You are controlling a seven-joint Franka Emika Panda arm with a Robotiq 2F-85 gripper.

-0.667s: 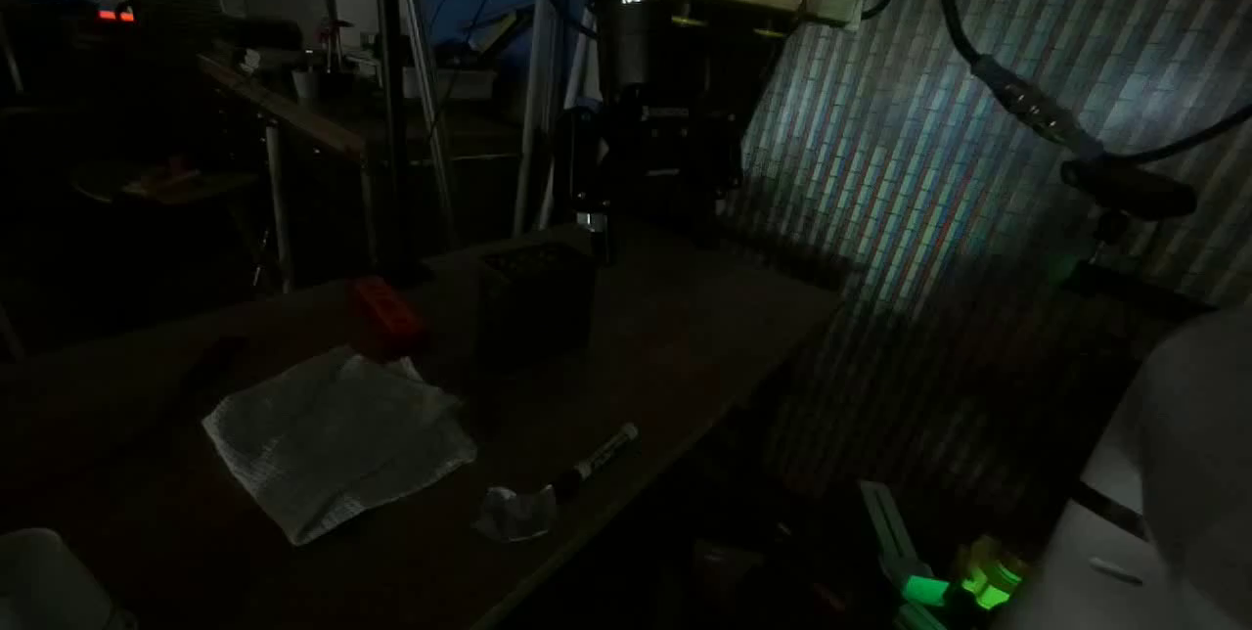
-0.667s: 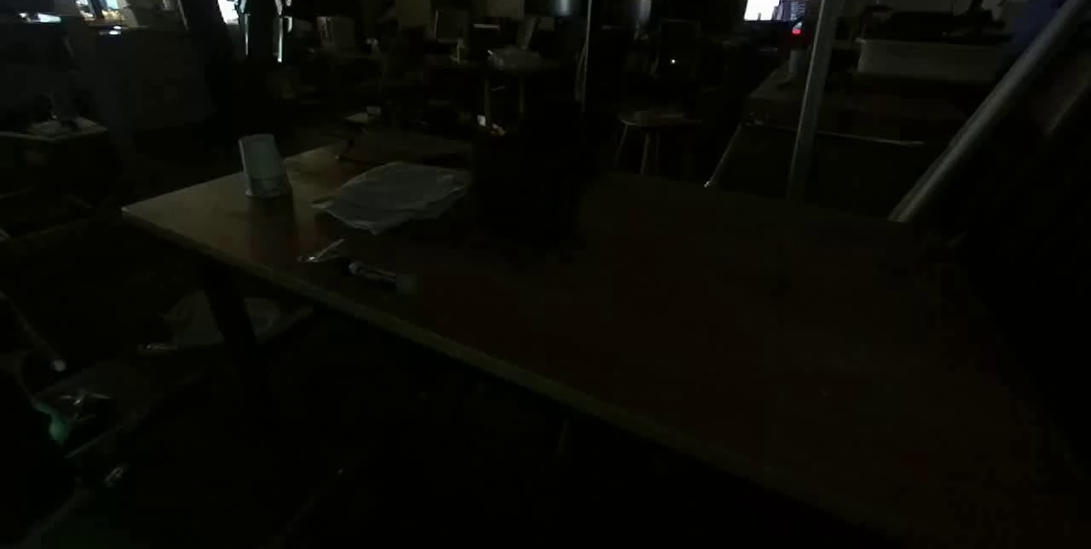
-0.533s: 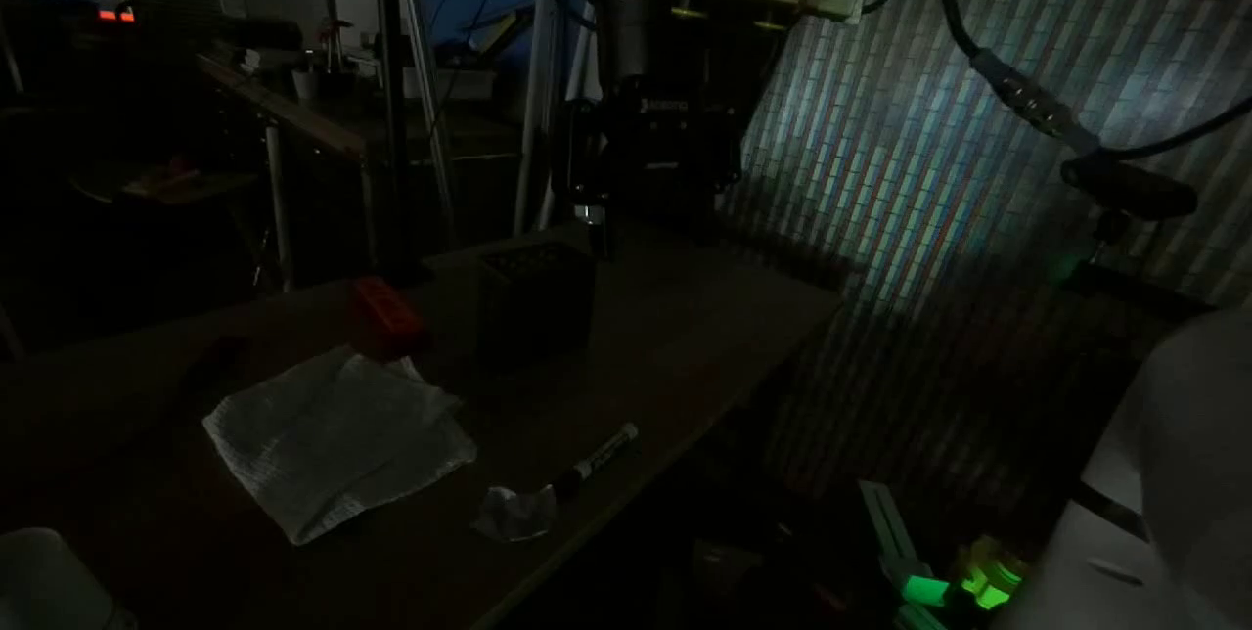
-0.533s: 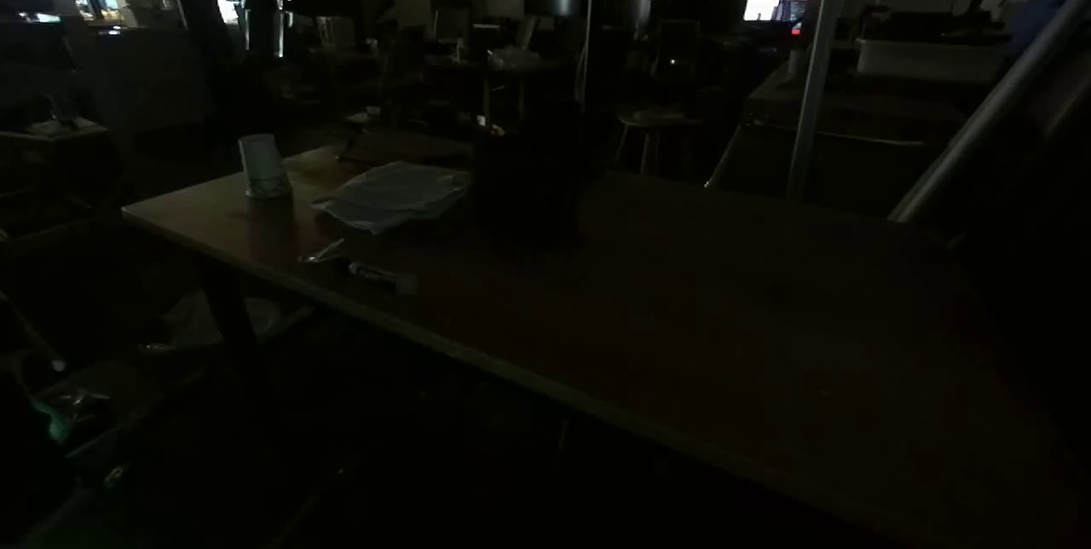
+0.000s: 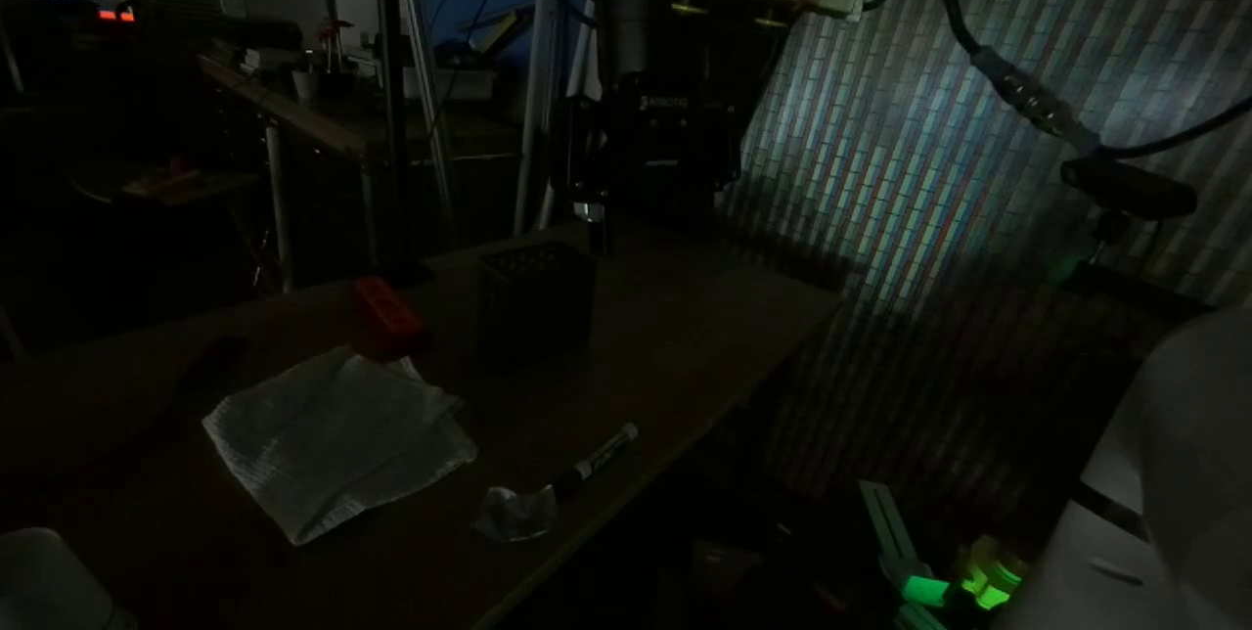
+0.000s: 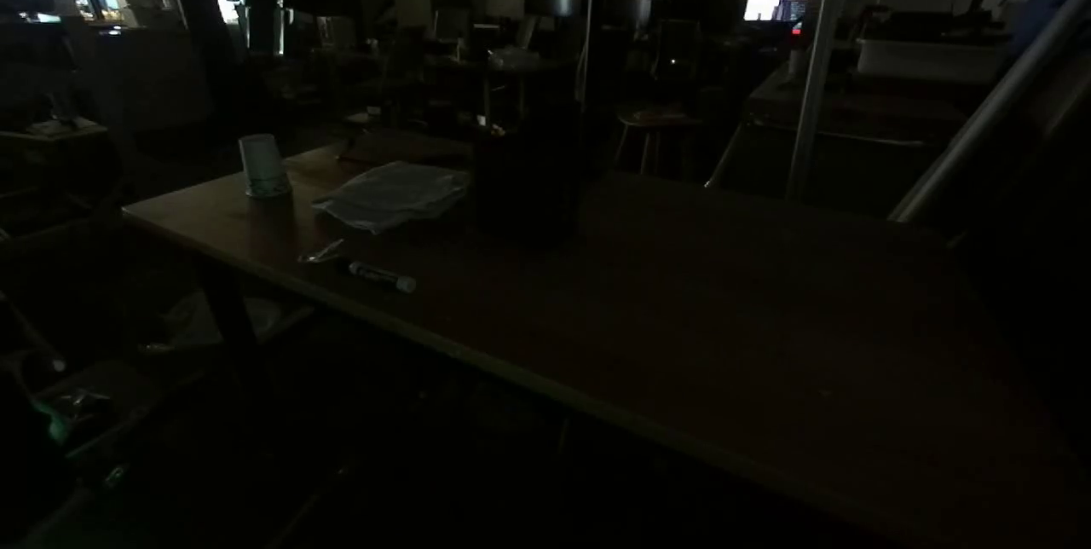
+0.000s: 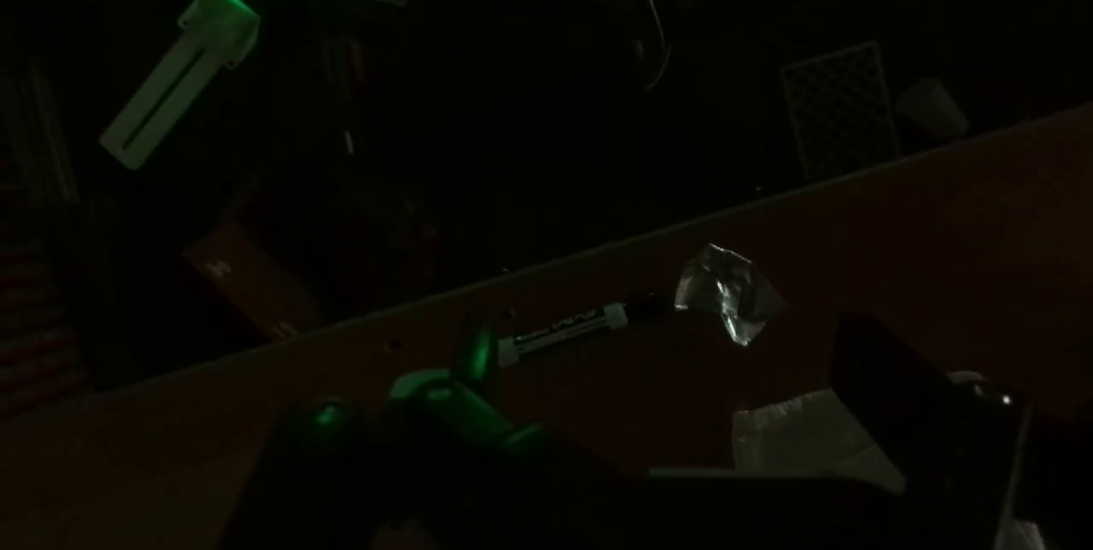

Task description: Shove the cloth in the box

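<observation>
The scene is very dark. A pale cloth (image 5: 342,439) lies flat and slightly rumpled on the table; it also shows in an exterior view (image 6: 392,195) and partly in the wrist view (image 7: 803,435), where a finger and the gripper body hide the rest. A dark box (image 5: 536,307) stands upright beside the cloth, and shows as a black shape in an exterior view (image 6: 524,191). My gripper (image 5: 653,227) hangs above the table, beyond the box and apart from the cloth. In the wrist view its fingers (image 7: 666,341) are wide apart with nothing between them.
A red block (image 5: 386,312) lies behind the cloth. A marker (image 5: 602,454) and a crumpled transparent wrapper (image 5: 515,513) lie near the table edge (image 6: 460,353). A pale cup (image 6: 264,165) stands at the table's far end. A cable and mounted camera (image 5: 1130,188) hang at the side.
My gripper has risen slightly. The cloth, the box and the other objects have not moved.
</observation>
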